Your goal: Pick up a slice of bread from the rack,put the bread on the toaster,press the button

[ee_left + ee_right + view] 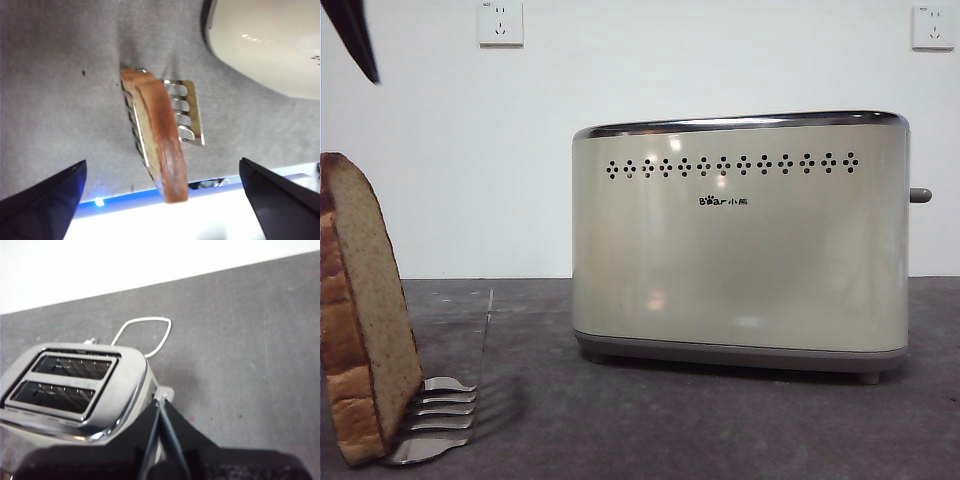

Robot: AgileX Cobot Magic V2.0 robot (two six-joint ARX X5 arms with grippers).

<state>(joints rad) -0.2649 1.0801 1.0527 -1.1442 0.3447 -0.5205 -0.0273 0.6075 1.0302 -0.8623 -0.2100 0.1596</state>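
Front camera looks level across the table; both wrist cameras look down, apparently from above, sharing the toaster (740,240).

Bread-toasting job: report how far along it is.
Nothing is done yet. The thick brown-crusted slice of bread stands in the small shiny metal rack. In hand: the open left pincer hovers over the slice. Left: lift it, load the boxy cream toaster, both slots empty, and press the grey lever button.

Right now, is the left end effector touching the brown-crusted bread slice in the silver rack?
Apart. The left wrist view shows the left end effector open, its black jaws spread wide on either side of the brown-crusted bread slice, with grey table visible between. The slice stands in the silver metal rack.
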